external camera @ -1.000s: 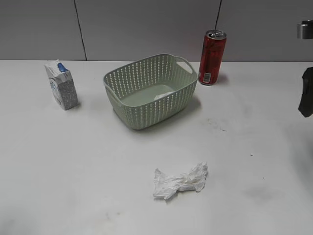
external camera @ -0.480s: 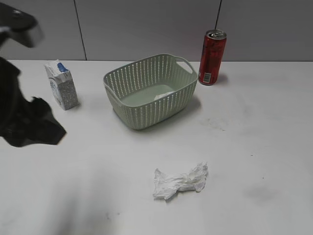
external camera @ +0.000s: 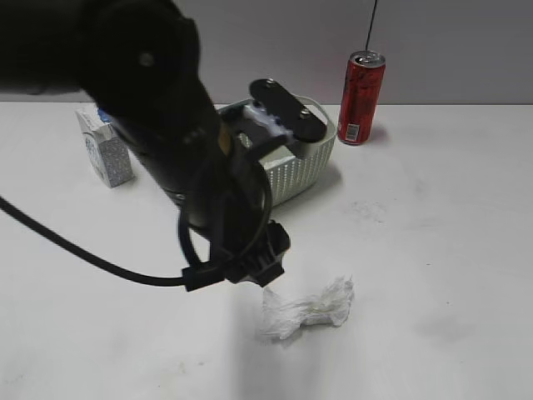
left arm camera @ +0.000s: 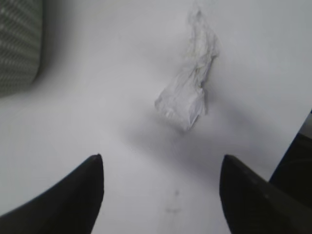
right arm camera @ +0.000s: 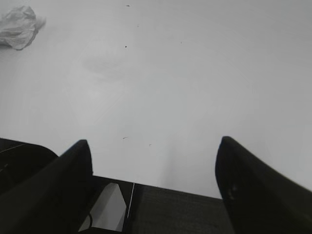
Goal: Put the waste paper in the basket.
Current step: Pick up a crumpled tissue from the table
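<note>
One crumpled white waste paper wad (external camera: 308, 306) lies on the white table in front of the basket. The pale green basket (external camera: 306, 158) stands behind it, mostly hidden by my black left arm (external camera: 179, 142), and its inside is hidden. In the left wrist view my left gripper (left arm camera: 161, 163) is open and empty above the table, with the wad (left arm camera: 187, 87) a short way ahead of the fingertips and the basket (left arm camera: 17, 44) at the upper left. My right gripper (right arm camera: 155, 144) is open and empty over the table's near edge, with the wad (right arm camera: 19, 27) far off at the upper left.
A red can (external camera: 361, 97) stands behind the basket on the right. A blue-and-white carton (external camera: 107, 158) stands at the left, partly behind my arm. A black cable (external camera: 83, 254) hangs from the left arm. A grey wall lies behind the table.
My left arm has swung in from the left edge across the basket and now hangs just left of the wad. The right arm has left the exterior view's right edge.
</note>
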Controlling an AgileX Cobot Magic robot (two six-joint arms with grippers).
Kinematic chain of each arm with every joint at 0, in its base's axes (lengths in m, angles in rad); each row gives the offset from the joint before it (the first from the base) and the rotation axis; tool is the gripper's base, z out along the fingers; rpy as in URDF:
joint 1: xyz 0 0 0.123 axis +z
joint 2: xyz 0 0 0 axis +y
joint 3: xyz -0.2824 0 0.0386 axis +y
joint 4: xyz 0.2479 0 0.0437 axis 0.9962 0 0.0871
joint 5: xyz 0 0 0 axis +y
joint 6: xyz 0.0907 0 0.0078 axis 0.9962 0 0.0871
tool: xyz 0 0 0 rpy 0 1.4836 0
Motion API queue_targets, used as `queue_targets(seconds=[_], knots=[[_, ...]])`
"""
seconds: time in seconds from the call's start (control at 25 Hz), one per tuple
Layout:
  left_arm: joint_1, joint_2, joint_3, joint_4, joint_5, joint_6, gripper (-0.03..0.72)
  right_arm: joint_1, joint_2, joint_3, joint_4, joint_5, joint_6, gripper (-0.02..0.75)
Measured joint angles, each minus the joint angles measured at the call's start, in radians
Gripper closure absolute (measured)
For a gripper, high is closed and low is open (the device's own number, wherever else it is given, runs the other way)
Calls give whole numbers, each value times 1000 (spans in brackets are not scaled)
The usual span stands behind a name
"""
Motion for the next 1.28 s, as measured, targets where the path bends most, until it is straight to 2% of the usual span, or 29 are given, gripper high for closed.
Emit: queue_targets(seconds=[0.16,0.44,0.8,1.08,1.2,1.28], knots=[[-29,107,-73,0,2,14,92,0,-159,93,0,-31,0,145],[-75,259,-172,-7,5,27,86,0,-390,146,30,-71,0,146],[-87,375,-187,-5,-24,28,90,0,-567,154,48,-89,0,146],[-87,432,-189,1,-85,29,100,0,-578,154,49,-90,0,146],[-87,436,-196,2,-79,29,129,0,-578,154,49,-90,0,146],[-87,437,-205,4,-59,30,185,0,-579,154,49,-90,0,146]])
